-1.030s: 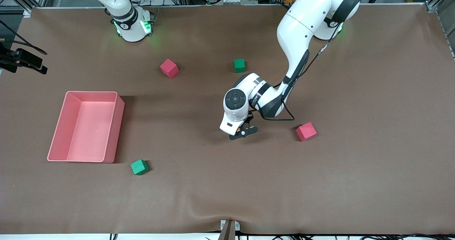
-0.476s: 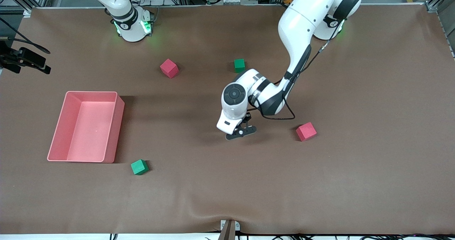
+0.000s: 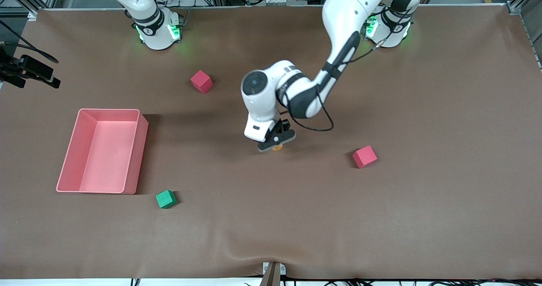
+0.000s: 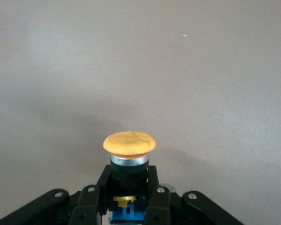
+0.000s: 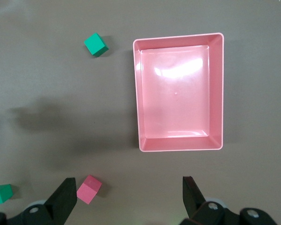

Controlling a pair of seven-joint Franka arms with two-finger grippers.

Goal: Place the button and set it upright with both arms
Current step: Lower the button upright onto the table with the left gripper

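Observation:
The button [image 4: 129, 143] has a round orange cap, a metal ring and a black-and-blue body. My left gripper [image 4: 128, 182] is shut on its black body, and the cap points away from the wrist. In the front view the left gripper [image 3: 275, 141] hangs over the middle of the table, with the orange cap of the button [image 3: 277, 148] peeking out under it. My right gripper [image 5: 129, 180] is open and holds nothing. It waits high over the table near the pink bin [image 5: 136, 93].
The pink bin [image 3: 110, 154] sits toward the right arm's end. A green cube [image 3: 165, 199] lies nearer the front camera than the bin. One red cube [image 3: 201, 81] lies near the right arm's base, another red cube [image 3: 364, 156] toward the left arm's end. A second green cube [image 5: 0, 193] shows beside a red cube [image 5: 89, 189].
My left arm has lifted the button over the middle of the table, and its wrist now hides the green cube near the middle. The right gripper stays open.

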